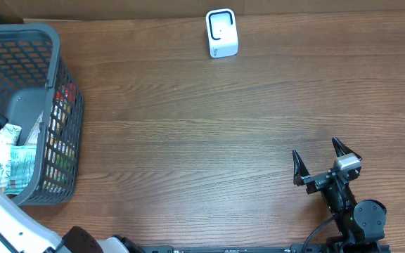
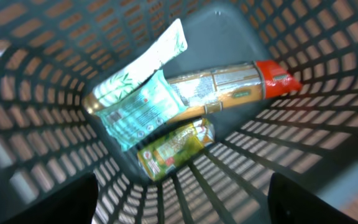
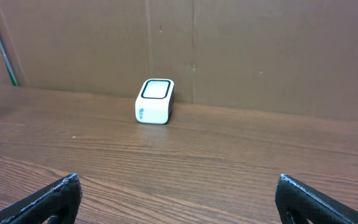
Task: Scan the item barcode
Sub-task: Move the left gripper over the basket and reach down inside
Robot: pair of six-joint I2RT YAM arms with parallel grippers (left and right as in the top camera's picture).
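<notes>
The left claw point(image 2: 182, 186) hangs above the basket point(image 1: 20, 33) at the left of the table, jaws wide apart and empty. Below it lie the items: a teal pouch point(image 2: 138, 109) on top, overlapping a long tube point(image 2: 229, 87) with a red end, and a green packet point(image 2: 176, 146) touching the pouch's near edge. The pouch looks the easiest pick. To grip it well, the claw should descend straight, keep both fingers off the mesh wall, and straddle the pouch's narrow width alone, missing the tube. No barcode is legible here, so a grip near one edge leaves more print free. The scanner point(image 1: 221, 33) stands far, mid-table, well apart. The right claw point(image 1: 316, 147) is near right, spread wide and empty.
</notes>
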